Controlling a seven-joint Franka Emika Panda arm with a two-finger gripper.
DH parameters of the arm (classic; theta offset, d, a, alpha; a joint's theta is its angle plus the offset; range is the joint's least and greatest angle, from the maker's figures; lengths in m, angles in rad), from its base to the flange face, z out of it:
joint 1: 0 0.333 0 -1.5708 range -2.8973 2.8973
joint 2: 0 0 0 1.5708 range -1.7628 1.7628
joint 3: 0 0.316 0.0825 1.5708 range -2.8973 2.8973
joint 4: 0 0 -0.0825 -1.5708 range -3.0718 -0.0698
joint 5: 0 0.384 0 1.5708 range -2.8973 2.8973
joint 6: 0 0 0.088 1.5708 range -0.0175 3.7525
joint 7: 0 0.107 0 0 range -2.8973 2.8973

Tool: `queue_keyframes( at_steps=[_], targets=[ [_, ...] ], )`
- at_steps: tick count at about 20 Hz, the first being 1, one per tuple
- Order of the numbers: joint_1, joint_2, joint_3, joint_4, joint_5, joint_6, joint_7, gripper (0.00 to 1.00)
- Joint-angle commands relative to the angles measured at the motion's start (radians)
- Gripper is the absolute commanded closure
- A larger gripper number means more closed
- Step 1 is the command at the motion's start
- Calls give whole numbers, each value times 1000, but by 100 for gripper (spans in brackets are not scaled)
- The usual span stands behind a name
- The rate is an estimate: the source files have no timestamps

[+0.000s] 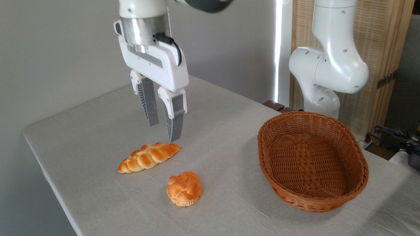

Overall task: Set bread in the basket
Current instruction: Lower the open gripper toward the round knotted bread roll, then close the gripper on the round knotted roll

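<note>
Camera view: bread (pixel 184 189) near table (pixel 82 196) front edge, gripper (pixel 164 129) above.

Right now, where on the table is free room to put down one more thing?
Free: the cloth between the round bun and the basket, and the far left part of the table. Crowded: under the open gripper, around the braided loaf.

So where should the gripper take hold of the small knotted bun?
Probably from straight above, fingers closing across the middle of the knotted bun. It sits flat on its paler base, domed top up, clear of the braided loaf and the basket. The open gripper hangs over the loaf.
</note>
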Motion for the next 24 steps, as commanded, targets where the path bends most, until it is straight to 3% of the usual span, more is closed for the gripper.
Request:
queue_keyframes(
  at_steps=[1, 5, 10, 11, 14, 21, 24],
  targets=[
    [3, -47, -3, -114, -65, 123, -13, 0],
    [0, -46, -17, -183, -116, 186, -13, 0],
    [4, -49, -2, -232, -90, 189, 0, 0],
    [4, -40, -2, -244, -72, 210, 0, 0],
    [6, -38, -2, -314, 48, 331, 0, 0],
    [6, 19, -2, -354, 83, 436, 2, 0],
    [6, 22, -2, -376, 163, 436, 2, 0]
  ],
)
